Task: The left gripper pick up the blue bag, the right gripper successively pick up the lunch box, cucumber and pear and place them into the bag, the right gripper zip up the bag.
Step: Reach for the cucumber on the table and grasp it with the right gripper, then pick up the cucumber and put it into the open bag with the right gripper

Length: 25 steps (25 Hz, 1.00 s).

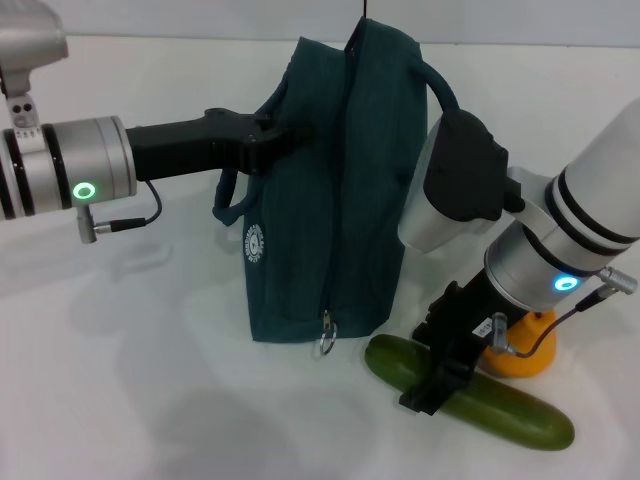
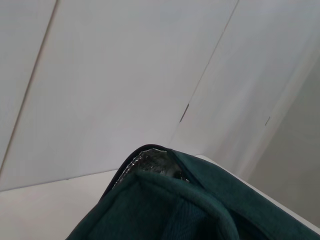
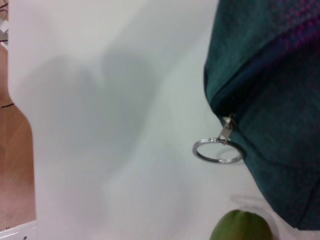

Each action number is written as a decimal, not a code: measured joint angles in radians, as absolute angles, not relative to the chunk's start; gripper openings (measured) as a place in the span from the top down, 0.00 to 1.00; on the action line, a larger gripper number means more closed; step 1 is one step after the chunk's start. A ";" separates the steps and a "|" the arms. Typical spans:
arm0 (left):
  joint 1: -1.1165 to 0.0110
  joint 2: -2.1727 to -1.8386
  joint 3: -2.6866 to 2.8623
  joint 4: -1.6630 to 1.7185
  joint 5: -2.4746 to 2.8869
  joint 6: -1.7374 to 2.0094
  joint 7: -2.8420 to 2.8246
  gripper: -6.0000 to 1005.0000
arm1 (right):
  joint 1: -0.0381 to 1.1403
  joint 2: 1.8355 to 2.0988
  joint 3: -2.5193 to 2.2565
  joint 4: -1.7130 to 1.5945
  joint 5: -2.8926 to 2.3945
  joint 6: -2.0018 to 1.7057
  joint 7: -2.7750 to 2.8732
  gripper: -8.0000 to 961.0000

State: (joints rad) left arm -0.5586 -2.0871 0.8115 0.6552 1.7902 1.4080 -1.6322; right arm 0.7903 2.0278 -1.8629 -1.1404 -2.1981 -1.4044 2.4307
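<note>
The blue bag (image 1: 330,200) stands upright in the middle of the white table, its top open and its zip ring (image 1: 327,345) hanging low at the front. My left gripper (image 1: 268,140) is shut on the bag's upper left edge. The bag's rim and silver lining (image 2: 150,162) show in the left wrist view. The green cucumber (image 1: 510,410) lies on the table right of the bag. My right gripper (image 1: 437,385) is down over the cucumber's middle. The yellow-orange pear (image 1: 525,355) sits just behind the right wrist. The lunch box is out of view.
The white table (image 1: 130,380) stretches to the left and front of the bag. The right wrist view shows the zip ring (image 3: 218,151), the bag's side (image 3: 270,75), the cucumber's tip (image 3: 242,227), and the table's edge with wooden floor (image 3: 15,165) beyond.
</note>
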 joint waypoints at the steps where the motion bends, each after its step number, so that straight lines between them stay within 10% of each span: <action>1: -0.558 -2.088 0.811 0.655 1.790 1.408 -1.632 0.95 | 0.790 2.028 -1.863 -1.139 -2.199 -1.403 2.434 0.25; 25: -0.533 -2.086 0.803 0.644 1.714 1.396 -1.577 0.95 | 0.834 2.020 -1.694 -1.177 -2.192 -1.565 2.324 0.38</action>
